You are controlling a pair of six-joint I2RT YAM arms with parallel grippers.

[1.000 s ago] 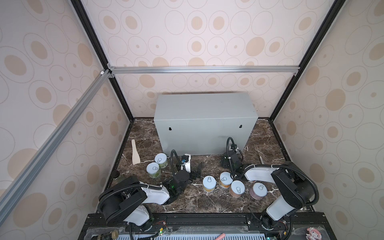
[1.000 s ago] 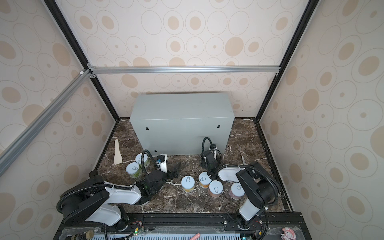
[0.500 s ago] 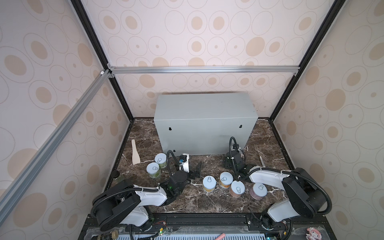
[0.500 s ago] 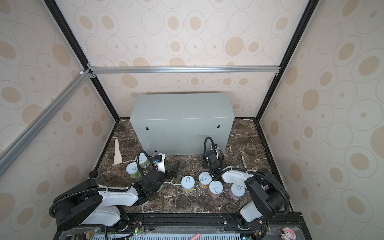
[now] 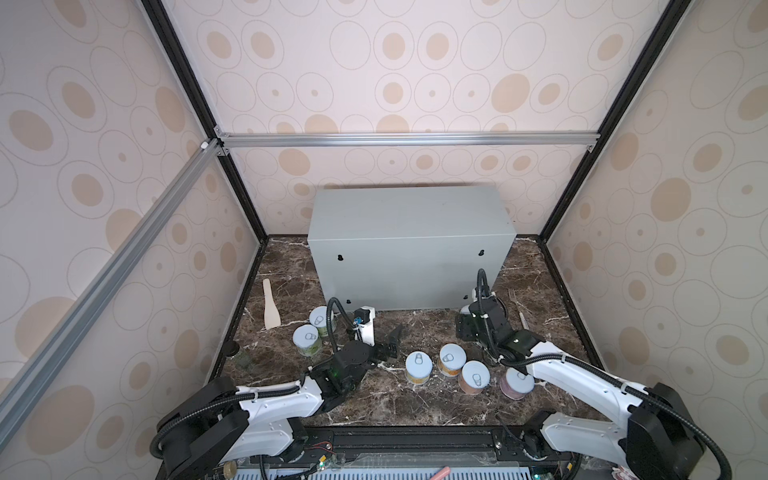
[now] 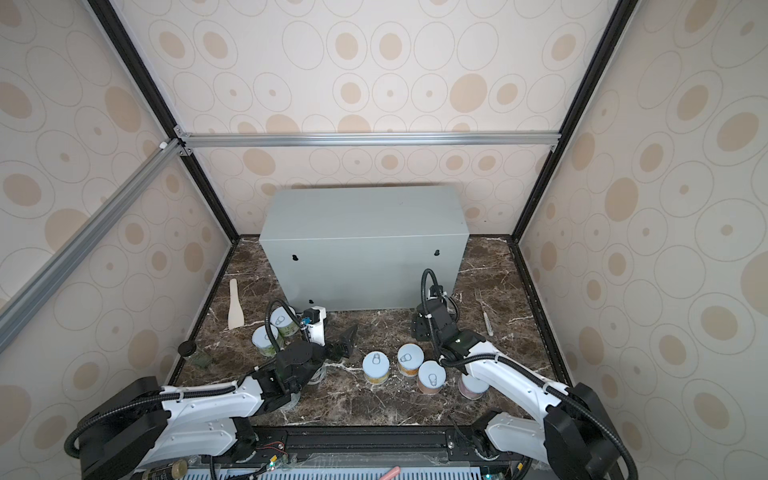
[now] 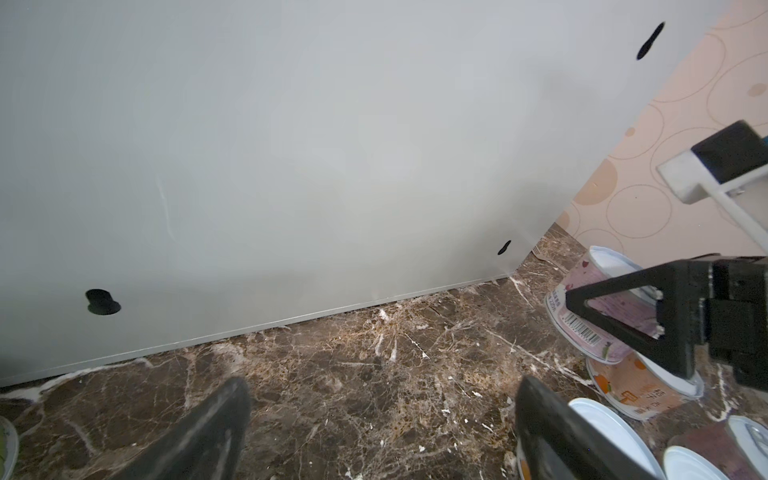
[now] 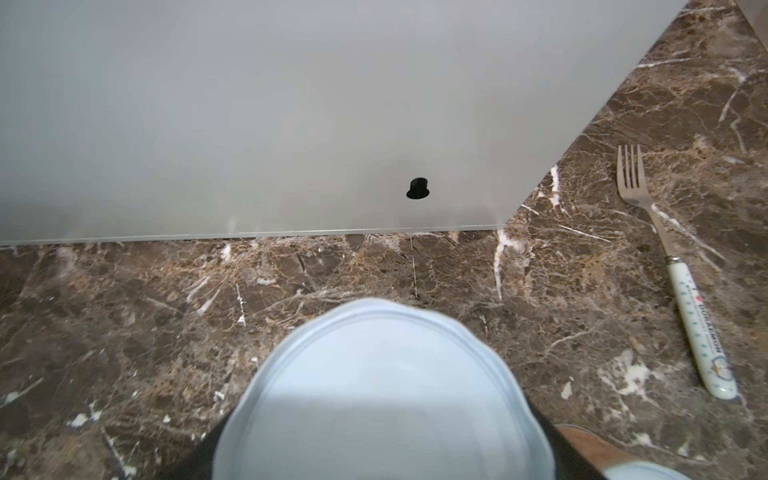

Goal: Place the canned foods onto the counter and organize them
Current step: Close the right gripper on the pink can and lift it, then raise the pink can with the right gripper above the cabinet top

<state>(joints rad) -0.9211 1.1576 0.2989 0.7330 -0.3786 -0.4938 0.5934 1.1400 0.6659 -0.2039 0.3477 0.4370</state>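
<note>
Cans [image 5: 451,356] are the things you must move, and none of them is on the counter [image 5: 409,266] yet; its flat top is bare in both top views. Four of them stand in a loose row on the marble [image 5: 374,399] in front of your right arm. Two green cans [image 5: 307,338] stand close together at the left, near the wooden spatula [image 5: 271,307]. Your right gripper [image 5: 471,328] is pinching one more can [image 8: 374,395] by its sides: in the right wrist view the pale lid fills the space between the two dark fingers [image 8: 199,457]. In the left wrist view a can with a pink-purple label shows behind that gripper's near finger, so I judge it is this same one. It is low, just in front of the counter's front wall, near the lower right corner; it is lifted from the marble. Its axis looks upright, with the lid up. The relation that matters is this: the place for it is above and behind the gripper, over the front edge, so you must first go up along the wall and only then forward. Your left gripper [image 7: 382,380] is spread wide and holds nothing. It is low over the marble and faces the same wall. The green cans are on its left side, so it is the nearer arm for them.
</note>
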